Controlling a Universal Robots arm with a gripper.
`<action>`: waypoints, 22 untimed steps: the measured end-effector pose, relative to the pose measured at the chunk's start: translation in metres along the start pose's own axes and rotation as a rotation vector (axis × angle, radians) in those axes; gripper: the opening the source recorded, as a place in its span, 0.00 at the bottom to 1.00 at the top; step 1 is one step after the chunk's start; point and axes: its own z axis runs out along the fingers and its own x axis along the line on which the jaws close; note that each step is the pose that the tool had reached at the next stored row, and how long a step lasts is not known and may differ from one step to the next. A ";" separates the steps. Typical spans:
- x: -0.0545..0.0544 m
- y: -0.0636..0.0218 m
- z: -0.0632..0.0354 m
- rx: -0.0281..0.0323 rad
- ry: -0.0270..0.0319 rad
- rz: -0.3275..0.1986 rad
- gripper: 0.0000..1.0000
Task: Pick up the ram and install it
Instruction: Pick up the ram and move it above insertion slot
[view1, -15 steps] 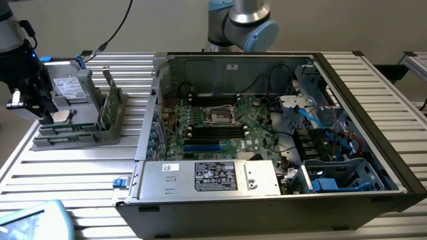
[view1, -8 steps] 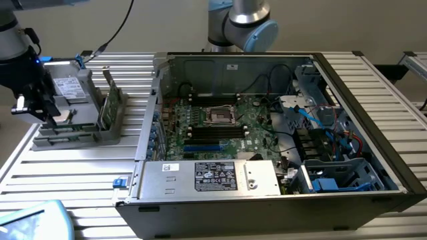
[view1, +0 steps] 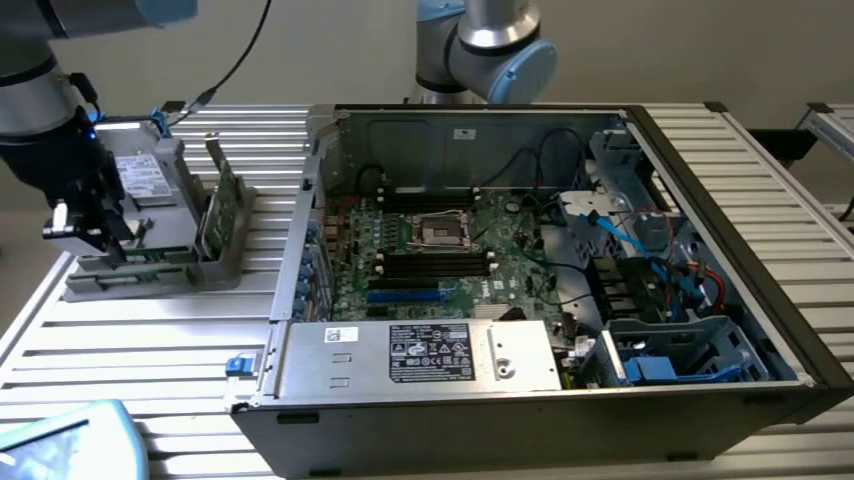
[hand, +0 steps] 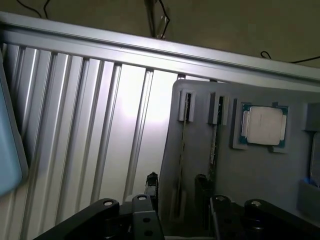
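End effector (view1: 83, 225) hangs over the gray parts tray (view1: 114, 285) in the exterior view, while the wrist view has its jaws part-open and empty, straddling the ram (hand: 182, 150), propped on edge, probably for easy pinching.

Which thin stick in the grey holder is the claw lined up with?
The stick farther from the silver chip; it runs between the fingers of the claw.
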 end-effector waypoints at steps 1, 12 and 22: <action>0.000 -0.0001 0.0018 0.0001 0.0000 0.000 0.43; -0.005 -0.0021 0.0219 0.0012 -0.0042 0.000 0.43; -0.009 -0.0032 0.0400 0.0016 -0.0067 0.000 0.43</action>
